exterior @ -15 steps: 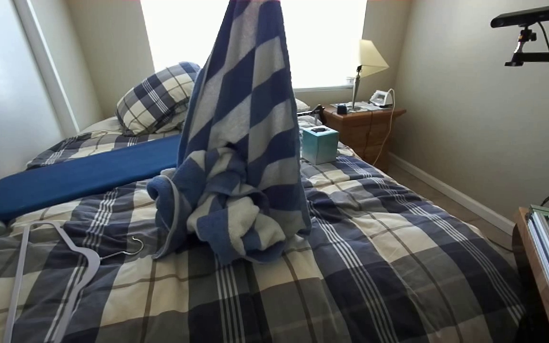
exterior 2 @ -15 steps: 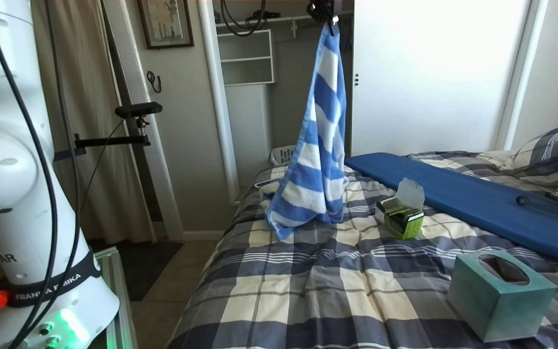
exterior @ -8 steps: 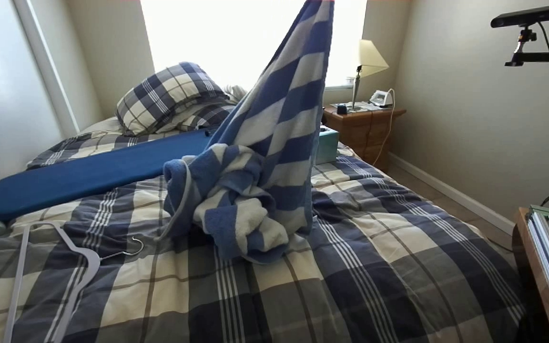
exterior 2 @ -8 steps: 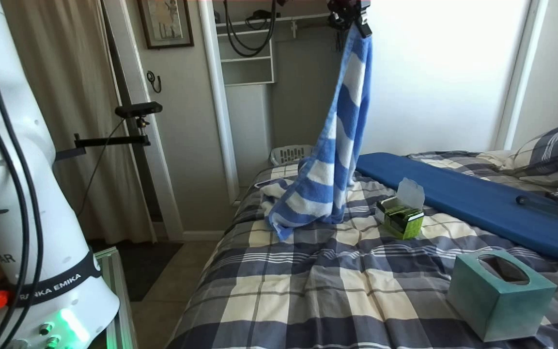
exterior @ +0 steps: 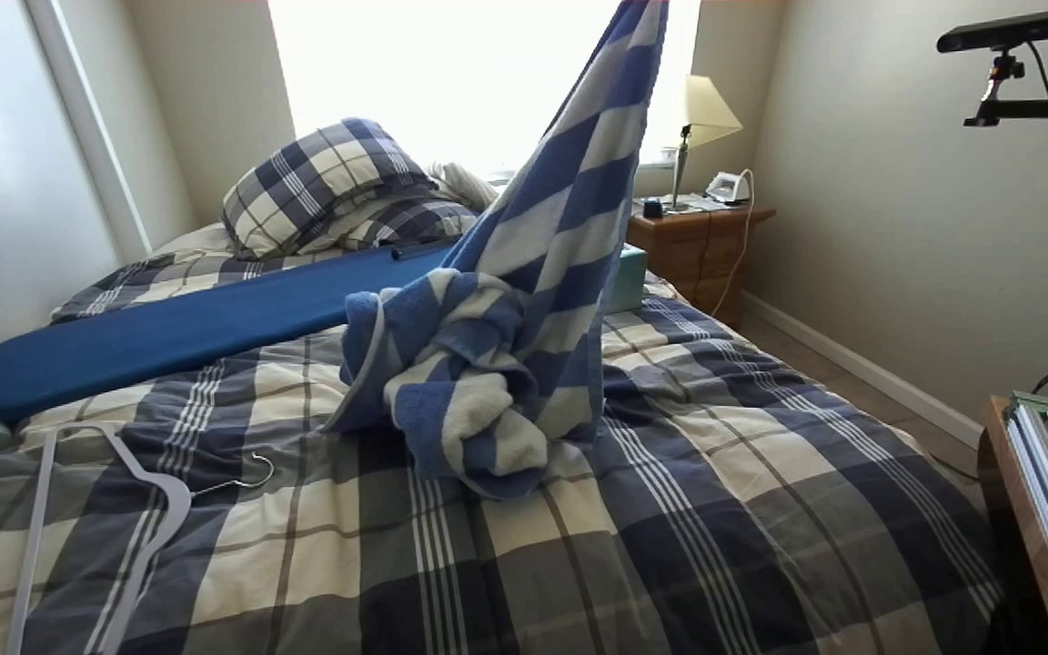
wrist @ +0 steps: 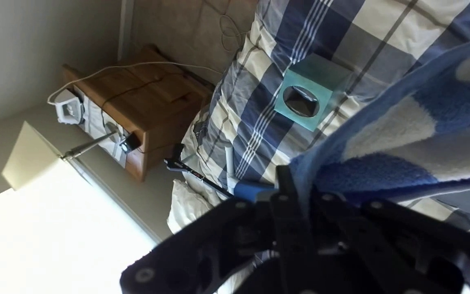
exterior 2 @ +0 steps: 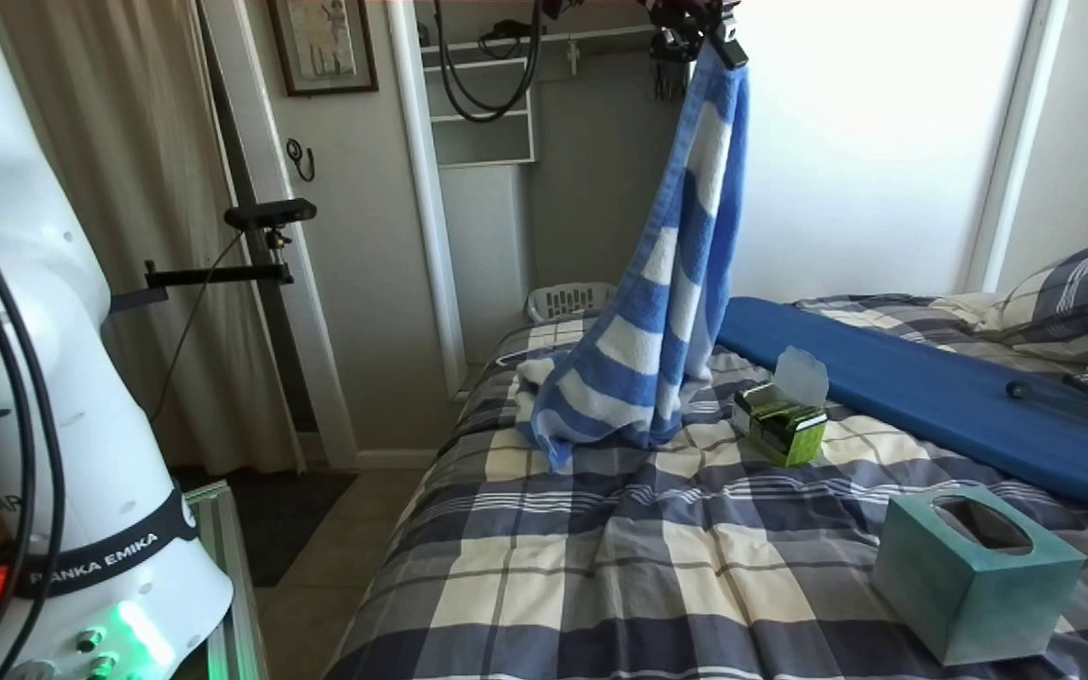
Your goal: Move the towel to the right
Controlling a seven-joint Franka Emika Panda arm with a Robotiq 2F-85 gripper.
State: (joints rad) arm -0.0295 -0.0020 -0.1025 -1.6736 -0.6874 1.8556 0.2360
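Observation:
The towel [exterior: 569,218] has broad blue and white stripes. It hangs at a slant from above the bed, and its lower part lies bunched [exterior: 478,400] on the plaid bedspread [exterior: 715,491]. In an exterior view, my gripper [exterior 2: 731,52] is at the top edge, shut on the upper corner of the towel [exterior 2: 638,340]. In the wrist view, the towel [wrist: 386,167] runs up from between the fingers of the gripper [wrist: 302,183] and spreads to the right. The towel covers much of one fingertip there. The gripper is out of view above the picture in an exterior view.
A teal tissue box [exterior 2: 941,586] and an open green box [exterior 2: 790,434] stand on the bed. A long blue pad [exterior: 169,314] lies across it. A hanger [exterior: 174,509] lies at the near left. A wooden nightstand [exterior: 697,246] with a lamp [exterior: 706,114] stands beside the bed.
The raised end of the towel has moved right in both exterior views, with the gripper holding it. The bunched lower part has dragged slightly to the right. The robot arm has leaned.

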